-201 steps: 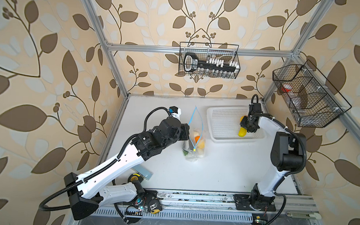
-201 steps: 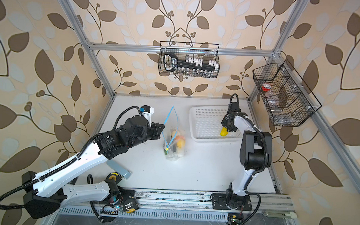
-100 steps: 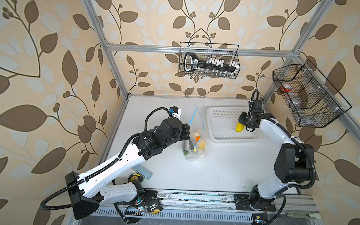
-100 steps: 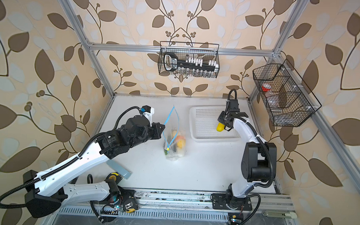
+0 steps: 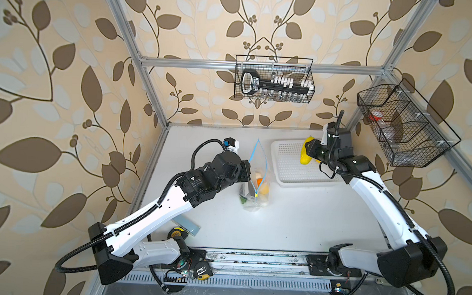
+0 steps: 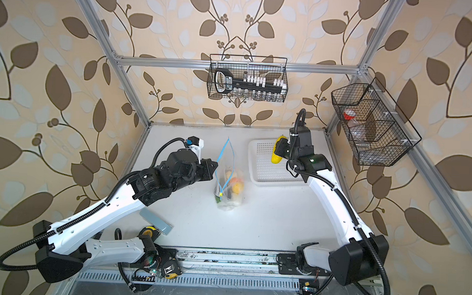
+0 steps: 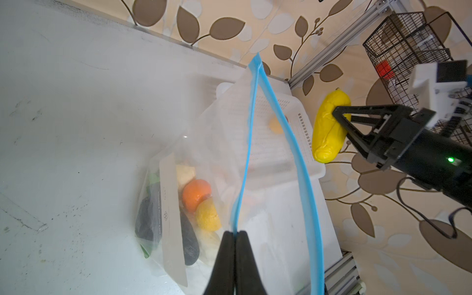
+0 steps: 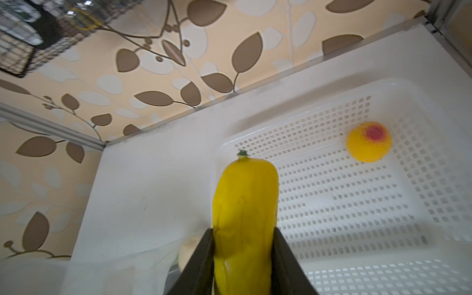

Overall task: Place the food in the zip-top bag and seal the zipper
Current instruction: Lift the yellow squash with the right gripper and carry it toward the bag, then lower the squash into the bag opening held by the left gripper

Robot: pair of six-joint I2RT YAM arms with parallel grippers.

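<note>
The right arm has swung leftward across the white basket, and now the right gripper is clamping the yellow corn by one end, carrying it in the air over the basket's bag-side end. The left gripper is squeezing tight on the blue zipper, holding the zip-top bag upright and gaping just beside the basket. An orange is sitting inside the bag, and a peach is lying in the basket.
</note>
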